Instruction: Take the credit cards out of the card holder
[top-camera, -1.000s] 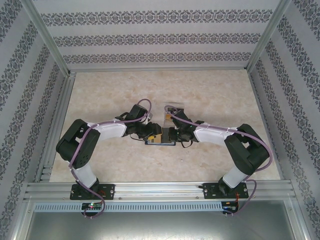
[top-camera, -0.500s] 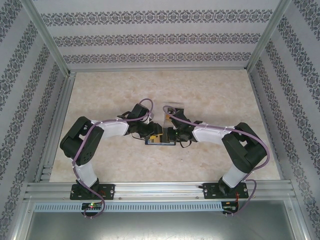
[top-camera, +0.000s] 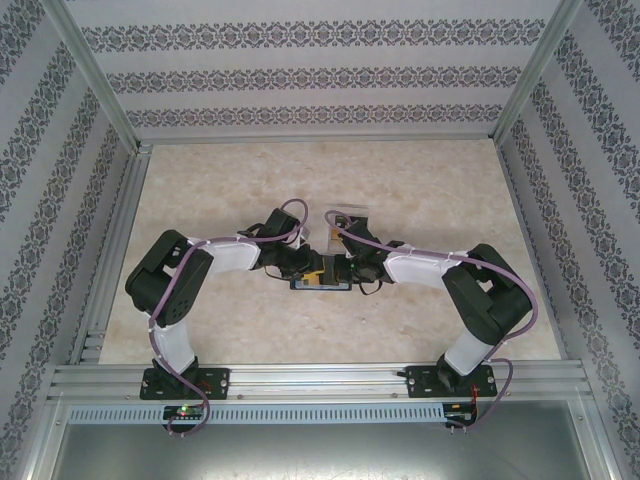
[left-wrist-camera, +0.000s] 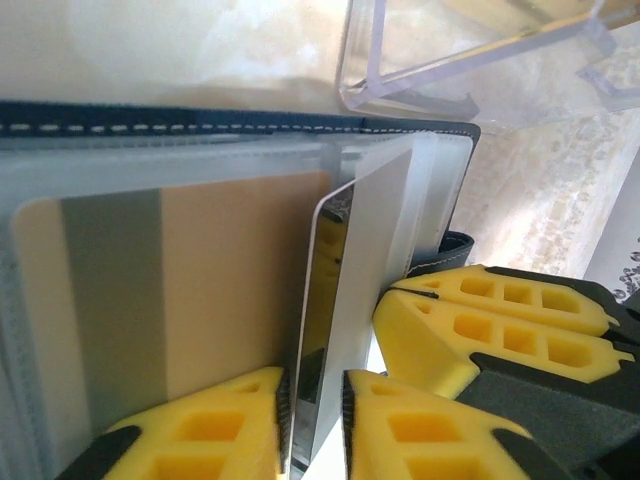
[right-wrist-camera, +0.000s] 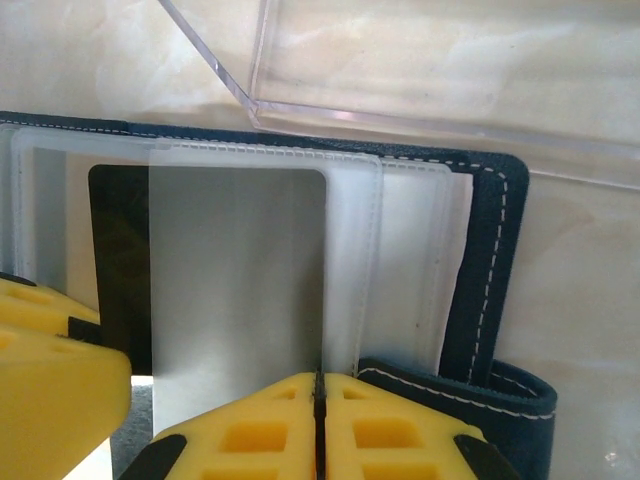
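The dark navy-blue folding card holder (top-camera: 320, 284) is lying open on the marbled beige desk (top-camera: 420, 180), just beside a clear plastic box (top-camera: 346, 217) on its far side, and both arms are meeting over it. The left pincer (left-wrist-camera: 317, 390) is straddling the near edge of a silver-grey plastic card with a black stripe (right-wrist-camera: 240, 290). Its yellow pads are sitting close on both sides, but I cannot tell whether they are actually pinching it, nor whether this card is inside a sleeve. The right pincer (right-wrist-camera: 318, 390) is clenched, its pads pressing together on the hem of one of the holder's clear sleeve leaves. A tan-gold card with a grey stripe (left-wrist-camera: 240, 280) is resting flat inside another sleeve.
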